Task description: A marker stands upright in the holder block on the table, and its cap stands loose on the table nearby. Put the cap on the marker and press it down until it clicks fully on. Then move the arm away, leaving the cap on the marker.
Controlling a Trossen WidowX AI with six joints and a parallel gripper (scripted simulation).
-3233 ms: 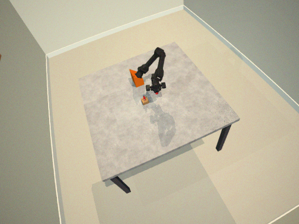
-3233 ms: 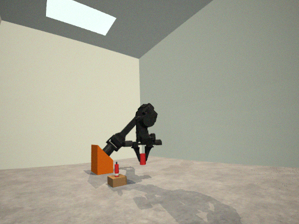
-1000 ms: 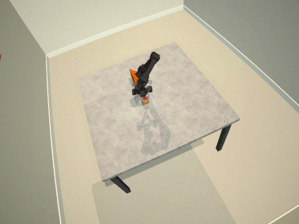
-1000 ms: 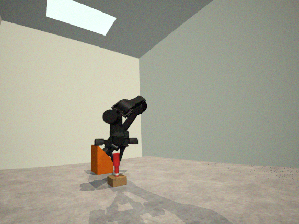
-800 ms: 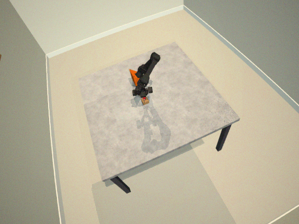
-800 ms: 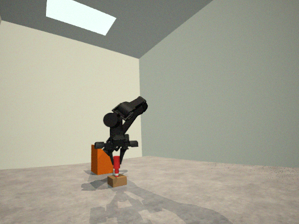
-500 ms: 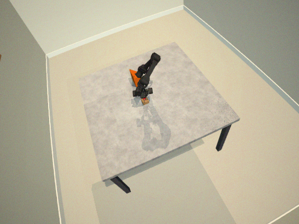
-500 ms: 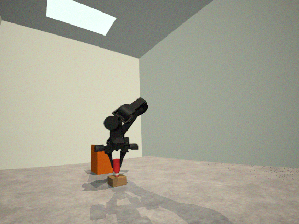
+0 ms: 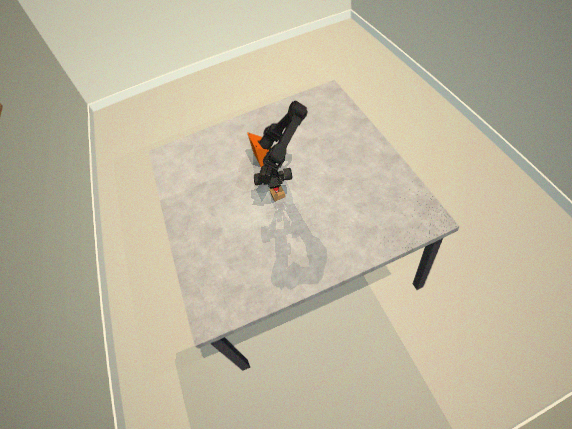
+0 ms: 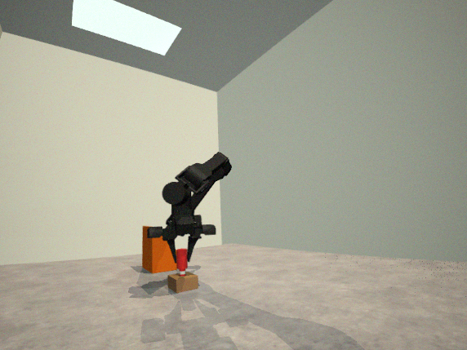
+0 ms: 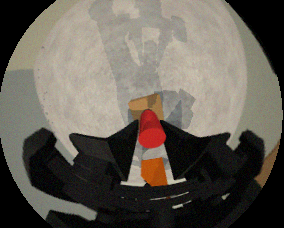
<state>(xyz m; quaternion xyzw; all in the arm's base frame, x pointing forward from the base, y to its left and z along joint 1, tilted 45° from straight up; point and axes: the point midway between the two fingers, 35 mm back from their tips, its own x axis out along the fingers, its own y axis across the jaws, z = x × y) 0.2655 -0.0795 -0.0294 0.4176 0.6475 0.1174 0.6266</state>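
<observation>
The brown holder block (image 9: 278,196) (image 10: 189,282) (image 11: 140,105) stands on the table. The red cap (image 9: 276,189) (image 10: 181,255) (image 11: 153,136) sits upright over the top of the marker (image 10: 182,273), whose white band and a little red show between cap and block. Whether the cap is clicked fully on cannot be told. My gripper (image 10: 183,261) (image 11: 149,122) points down around the cap. Its fingers are slightly parted, one close beside each side of the cap, and no longer clamp it. In the top view the arm hides the fingertips.
An orange wedge-shaped block (image 9: 256,147) (image 10: 157,255) (image 11: 154,171) stands on the table (image 9: 350,171) behind the holder block, close beside the arm. The arm's shadow falls across the table in front of the holder.
</observation>
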